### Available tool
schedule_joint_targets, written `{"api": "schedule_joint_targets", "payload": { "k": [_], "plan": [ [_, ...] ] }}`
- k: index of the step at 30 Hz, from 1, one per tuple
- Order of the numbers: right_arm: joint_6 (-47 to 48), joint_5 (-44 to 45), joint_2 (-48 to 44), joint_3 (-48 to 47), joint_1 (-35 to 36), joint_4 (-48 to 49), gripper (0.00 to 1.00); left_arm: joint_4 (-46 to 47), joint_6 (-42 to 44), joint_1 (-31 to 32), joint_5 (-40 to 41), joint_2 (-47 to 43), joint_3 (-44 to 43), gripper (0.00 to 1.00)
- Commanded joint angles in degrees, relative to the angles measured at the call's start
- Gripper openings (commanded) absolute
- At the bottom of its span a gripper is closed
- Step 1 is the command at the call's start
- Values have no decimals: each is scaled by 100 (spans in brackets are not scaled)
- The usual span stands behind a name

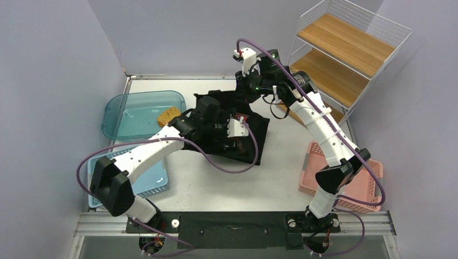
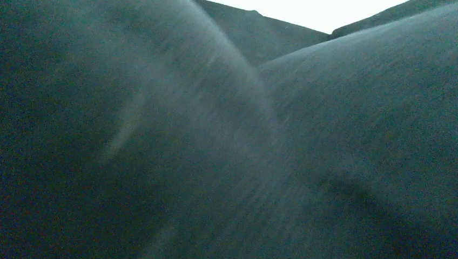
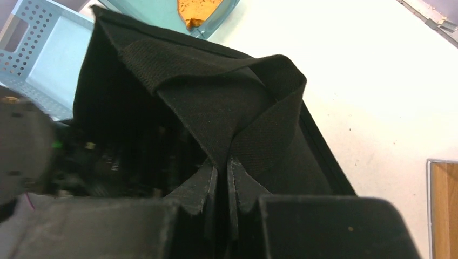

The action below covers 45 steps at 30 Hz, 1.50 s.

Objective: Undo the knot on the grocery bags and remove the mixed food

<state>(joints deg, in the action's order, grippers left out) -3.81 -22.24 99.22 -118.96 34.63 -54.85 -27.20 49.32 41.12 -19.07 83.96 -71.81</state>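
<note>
Right gripper (image 3: 219, 172) pinches the rim of the black tote (image 3: 183, 102) while the left arm (image 1: 162, 148) reaches inside, fingers unseen; no grocery bags or food out yet.

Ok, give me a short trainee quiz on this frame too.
1. True or false: the right jaws are shut on the fabric of the black tote.
2. What lies in the teal tub? A) a slice of bread B) a banana C) a mushroom.
3. Fill in: the pink basket sits beside the ____ arm.
Key: 1 true; 2 A; 3 right.
</note>
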Motion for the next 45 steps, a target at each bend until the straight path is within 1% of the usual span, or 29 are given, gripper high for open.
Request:
{"api": "schedule_joint_targets", "payload": {
  "k": [1,4,6,7,8,9,10,11,13,18,21,26,30,32,33,34,35,36,38,42,45],
  "plan": [
    [-223,-408,-254,-36,109,753,0,503,-251,8,-128,506,-249,81],
    [-242,-438,-239,-45,101,756,0,648,-289,-38,-8,706,-66,81],
    [-224,-432,-232,-29,77,754,0,838,-346,-40,121,625,123,72],
    [-212,-431,-230,-30,56,758,0,969,-411,-42,133,562,172,54],
    [-201,-435,-215,-31,18,757,0,1040,-572,-58,110,393,248,44],
    [-166,-433,-199,-22,-4,757,0,1206,-664,-73,80,288,282,12],
    [-143,-411,-179,-22,-69,761,0,1313,-870,-88,75,35,359,5],
    [-99,-390,-159,-22,-105,795,0,1454,-950,-107,47,-90,386,0],
    [-28,-303,-87,-45,-265,865,0,1445,-1111,-162,-67,-486,327,0],
    [29,-161,169,-168,-562,1050,0,1214,-1653,-366,-438,-922,-200,0],
    [133,-11,293,-189,-673,1116,0,1220,-1756,-474,-717,-1233,-410,0],
    [205,210,369,-171,-747,1293,0,1137,-2018,-549,-1057,-1463,-911,0],
    [125,466,416,-104,-800,1470,0,1166,-2529,-800,-1107,-1487,-1614,0],
    [57,580,441,-83,-806,1619,0,1211,-2931,-1047,-1119,-1373,-2299,0],
    [35,624,458,-77,-807,1739,0,1218,-3203,-1147,-1156,-1329,-2481,0],
    [-30,717,471,-76,-809,1815,0,1246,-3338,-1352,-1172,-1251,-2835,0],
    [-71,767,492,-75,-809,2010,0,1262,-3545,-1449,-1209,-1220,-2986,0],
    [-164,869,510,-84,-809,2121,0,1266,-3628,-1632,-1229,-1182,-3242,0],
    [-349,1046,583,-145,-813,2522,0,1275,-3681,-1821,-1191,-1204,-3450,0],
    [-541,1672,877,-459,-791,3396,0,1300,-3661,-2070,-691,-1386,-3460,0],
    [-351,2158,1106,-623,-819,4263,0,1268,-3705,-2265,-190,-1542,-3300,0]
  ]
}}
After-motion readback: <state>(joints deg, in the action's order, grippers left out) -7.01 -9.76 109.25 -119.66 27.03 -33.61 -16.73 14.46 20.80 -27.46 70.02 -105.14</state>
